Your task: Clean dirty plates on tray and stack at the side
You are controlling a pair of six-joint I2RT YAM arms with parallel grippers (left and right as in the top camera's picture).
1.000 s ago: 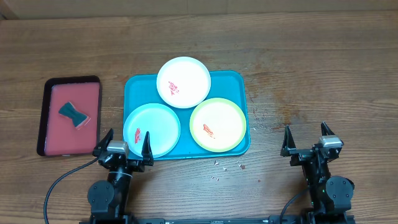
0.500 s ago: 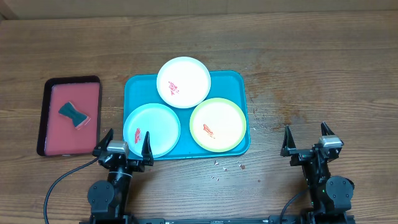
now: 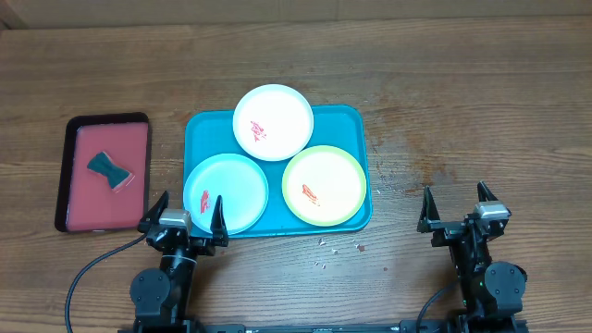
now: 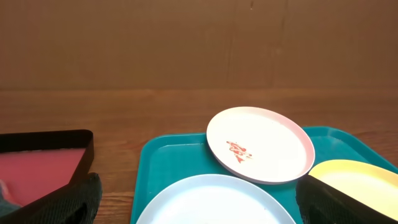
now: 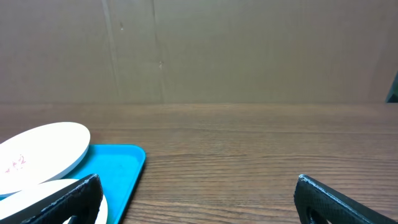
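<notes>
Plates (image 3: 273, 122) lie smeared on the tray (image 3: 209, 130) at frame centre, unmoved over the last second. We see left gripper (image 3: 191, 205) and right gripper (image 3: 453, 203) at the lower edge, jaws open, empty; cleaning is unstarted.

Overhead camera looks straight down on the whole table (image 3: 481, 83). Both wrist cameras sit low near its front edge, facing across it; all three views share the tray (image 4: 168, 158) and white plate (image 4: 264, 143).
</notes>
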